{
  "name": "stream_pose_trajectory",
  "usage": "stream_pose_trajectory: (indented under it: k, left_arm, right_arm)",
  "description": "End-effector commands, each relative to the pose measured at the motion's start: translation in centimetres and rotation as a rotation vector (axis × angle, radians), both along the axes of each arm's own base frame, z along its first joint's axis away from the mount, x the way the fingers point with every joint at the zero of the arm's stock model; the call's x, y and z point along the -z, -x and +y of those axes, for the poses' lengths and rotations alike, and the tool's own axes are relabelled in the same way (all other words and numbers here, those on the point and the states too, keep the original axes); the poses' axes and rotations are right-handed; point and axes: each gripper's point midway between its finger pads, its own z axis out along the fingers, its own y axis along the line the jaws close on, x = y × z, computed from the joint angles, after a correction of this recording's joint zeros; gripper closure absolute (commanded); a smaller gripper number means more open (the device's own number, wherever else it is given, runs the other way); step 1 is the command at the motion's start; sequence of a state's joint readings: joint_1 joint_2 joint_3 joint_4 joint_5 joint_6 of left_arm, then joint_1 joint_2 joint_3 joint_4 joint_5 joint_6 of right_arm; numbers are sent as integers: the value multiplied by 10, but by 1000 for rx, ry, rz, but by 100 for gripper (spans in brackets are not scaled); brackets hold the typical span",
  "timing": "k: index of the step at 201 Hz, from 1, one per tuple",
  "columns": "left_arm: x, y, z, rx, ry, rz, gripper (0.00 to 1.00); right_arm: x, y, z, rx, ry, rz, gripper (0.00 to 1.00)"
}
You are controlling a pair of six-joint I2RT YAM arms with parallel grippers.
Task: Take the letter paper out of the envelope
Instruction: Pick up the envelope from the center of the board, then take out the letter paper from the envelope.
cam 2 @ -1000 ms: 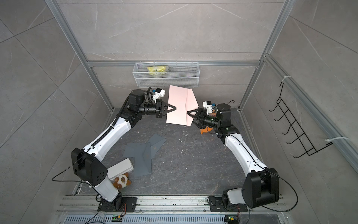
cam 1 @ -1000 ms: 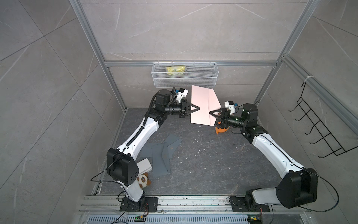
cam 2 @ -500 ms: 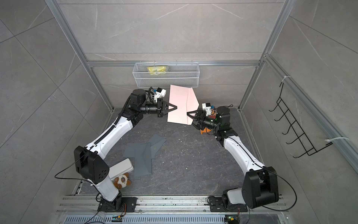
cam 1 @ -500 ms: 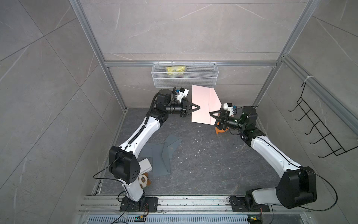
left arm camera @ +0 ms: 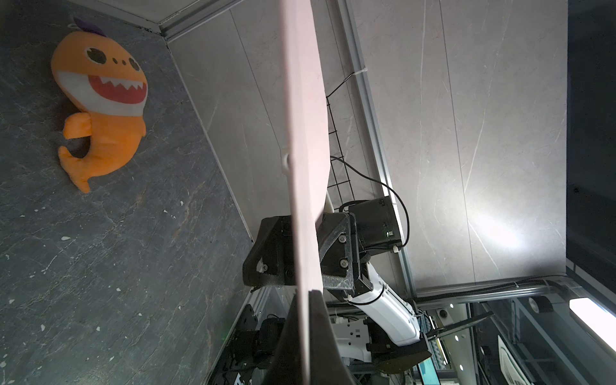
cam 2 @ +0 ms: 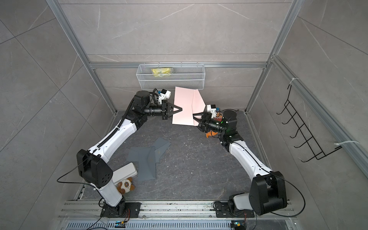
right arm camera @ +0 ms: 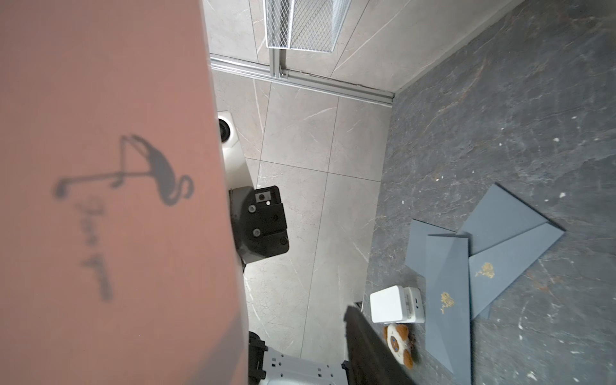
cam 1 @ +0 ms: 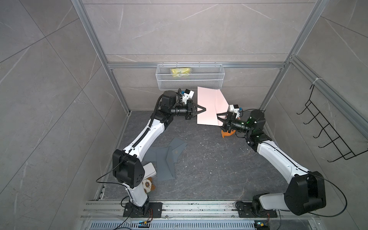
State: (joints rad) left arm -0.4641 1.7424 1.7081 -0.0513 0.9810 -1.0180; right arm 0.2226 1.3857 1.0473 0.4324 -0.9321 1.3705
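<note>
A pink envelope [cam 1: 207,107] [cam 2: 183,109] hangs upright in the air at the back, its flap open toward the right. My left gripper [cam 1: 205,109] [cam 2: 181,109] is shut on its left edge; in the left wrist view the envelope [left arm camera: 305,133] runs edge-on between the closed fingers. My right gripper [cam 1: 218,117] [cam 2: 193,117] is open, its fingers straddling the envelope's lower right edge. In the right wrist view the envelope [right arm camera: 100,166], with a flamingo print showing through, hides one finger; the other finger [right arm camera: 363,343] stands apart. The letter paper does not show separately.
An orange shark plush [cam 1: 227,134] [left arm camera: 100,100] lies on the floor under my right wrist. Grey-blue envelopes [cam 1: 167,157] [right arm camera: 466,266], a white box [cam 1: 149,169] and a small bear plush [cam 1: 148,184] lie near the left arm's base. A wire basket [cam 1: 189,77] hangs on the back wall.
The right gripper's jaws have narrowed around the envelope's right edge. The envelope has stayed at about the same height. The left gripper has kept its hold.
</note>
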Motion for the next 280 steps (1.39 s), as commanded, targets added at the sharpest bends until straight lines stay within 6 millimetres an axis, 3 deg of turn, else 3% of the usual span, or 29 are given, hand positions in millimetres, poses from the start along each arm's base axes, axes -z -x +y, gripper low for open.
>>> stream_pose_trajectory:
  k: [1,64,104,137,155,181,207,232,280]
  left_arm:
    - [-25,2,0,19,41,-81,100]
    - [-23,0,-1,18,33,-80,100]
    - [-14,-3,1,3,6,-67,100]
    - [-4,-8,4,-42,-54,-56,50]
    - [10,-16,14,-125,-139,-50,38]
    - [32,-28,36,-271,-293,-30,37]
    - [31,-32,49,-369,-325,-29,42]
    - [10,-27,38,-363,-278,-53,49]
    - [-26,-13,-2,-308,-180,-57,59]
  right_arm:
    - [-21,16,6,-43,-43,-45,53]
    - [-21,17,4,-30,-50,-35,78]
    - [-21,14,2,-1,-32,-44,100]
    - [-1,14,-11,103,151,-57,100]
    - [2,14,-23,174,276,-106,100]
    - [0,14,-45,290,445,-185,100]
    - [1,12,-58,364,608,-295,100]
    - [-2,13,-62,405,734,-407,100]
    - [1,12,-58,425,842,-564,100]
